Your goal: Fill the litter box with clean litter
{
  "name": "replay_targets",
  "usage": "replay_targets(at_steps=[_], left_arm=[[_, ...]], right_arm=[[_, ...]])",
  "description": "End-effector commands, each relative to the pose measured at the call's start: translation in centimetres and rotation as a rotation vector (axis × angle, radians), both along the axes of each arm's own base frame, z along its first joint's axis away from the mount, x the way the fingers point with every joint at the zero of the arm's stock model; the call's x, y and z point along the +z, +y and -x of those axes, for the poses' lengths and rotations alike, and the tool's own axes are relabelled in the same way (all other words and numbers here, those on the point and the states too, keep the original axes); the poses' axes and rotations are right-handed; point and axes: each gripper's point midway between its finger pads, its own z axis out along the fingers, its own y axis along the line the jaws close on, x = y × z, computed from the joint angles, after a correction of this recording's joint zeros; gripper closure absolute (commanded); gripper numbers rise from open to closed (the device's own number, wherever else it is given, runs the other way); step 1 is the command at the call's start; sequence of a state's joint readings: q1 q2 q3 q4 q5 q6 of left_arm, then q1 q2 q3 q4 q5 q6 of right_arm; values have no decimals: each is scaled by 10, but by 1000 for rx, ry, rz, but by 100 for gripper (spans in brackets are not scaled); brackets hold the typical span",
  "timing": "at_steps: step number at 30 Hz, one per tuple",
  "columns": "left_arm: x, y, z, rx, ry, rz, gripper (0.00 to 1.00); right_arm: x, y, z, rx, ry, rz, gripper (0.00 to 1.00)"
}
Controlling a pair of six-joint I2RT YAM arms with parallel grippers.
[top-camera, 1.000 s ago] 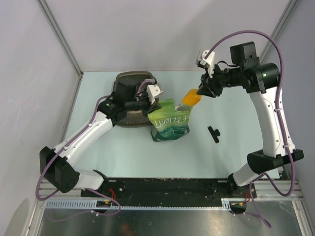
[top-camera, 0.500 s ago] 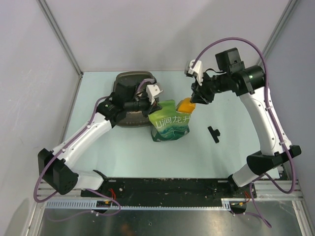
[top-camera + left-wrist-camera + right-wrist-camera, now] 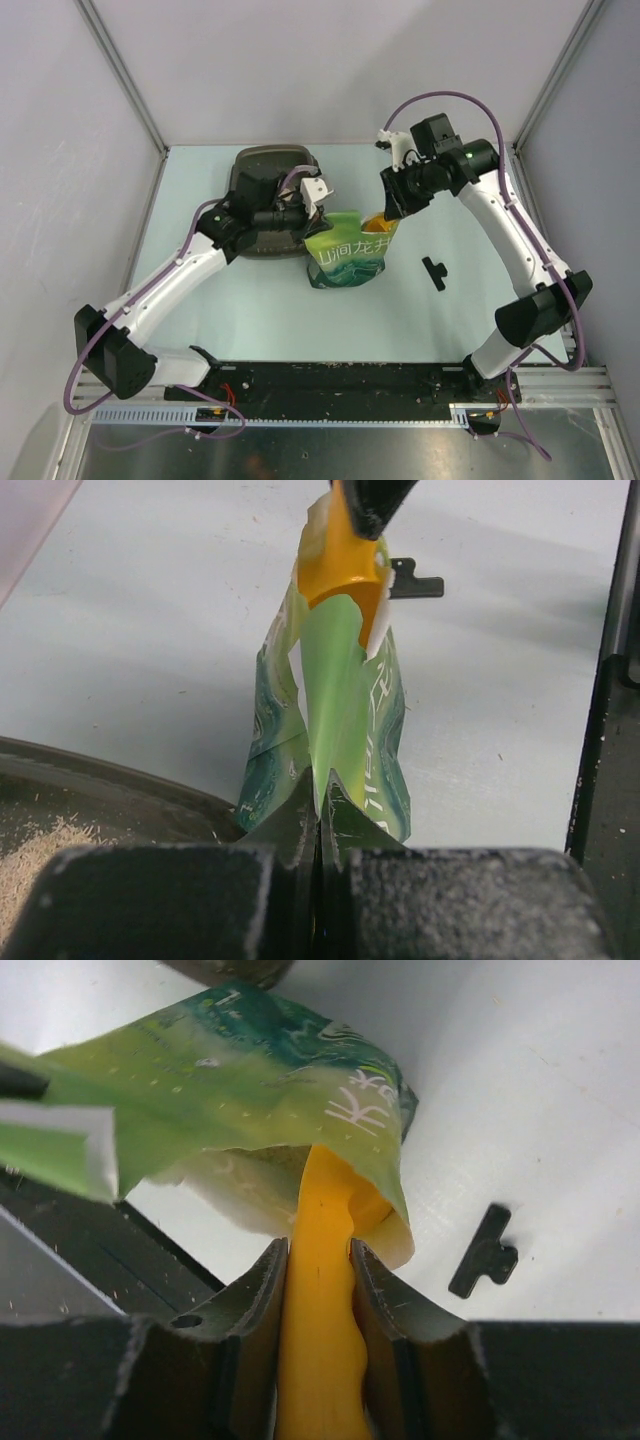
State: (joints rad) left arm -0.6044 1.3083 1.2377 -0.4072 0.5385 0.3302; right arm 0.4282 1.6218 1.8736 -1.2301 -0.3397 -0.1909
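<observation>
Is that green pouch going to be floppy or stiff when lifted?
Probably floppy: the green pouch creases where the left gripper pinches it. Its open mouth sags around the orange scoop, so tilting may spill.

A pale blue-green worktop [image 3: 450, 320], walled on three sides by grey panels, carries three things. A green pouch [image 3: 345, 255] rests near its middle, its printed face showing from above. The dark litter box [image 3: 272, 158] sits just beside the pouch, on its left and a little farther back. A small black clip [image 3: 434, 272] lies flat to the pouch's right, apart from it, on bare surface.
</observation>
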Motion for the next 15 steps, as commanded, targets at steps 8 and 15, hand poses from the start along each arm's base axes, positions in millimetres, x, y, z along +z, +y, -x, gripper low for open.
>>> replay_targets(at_steps=[8, 15], left_arm=[[45, -13, 25, -104, -69, 127, 100], [47, -16, 29, -126, -67, 134, 100]], right_arm=[[-30, -25, -23, -441, -42, 144, 100], [-105, 4, 11, -364, 115, 103, 100]])
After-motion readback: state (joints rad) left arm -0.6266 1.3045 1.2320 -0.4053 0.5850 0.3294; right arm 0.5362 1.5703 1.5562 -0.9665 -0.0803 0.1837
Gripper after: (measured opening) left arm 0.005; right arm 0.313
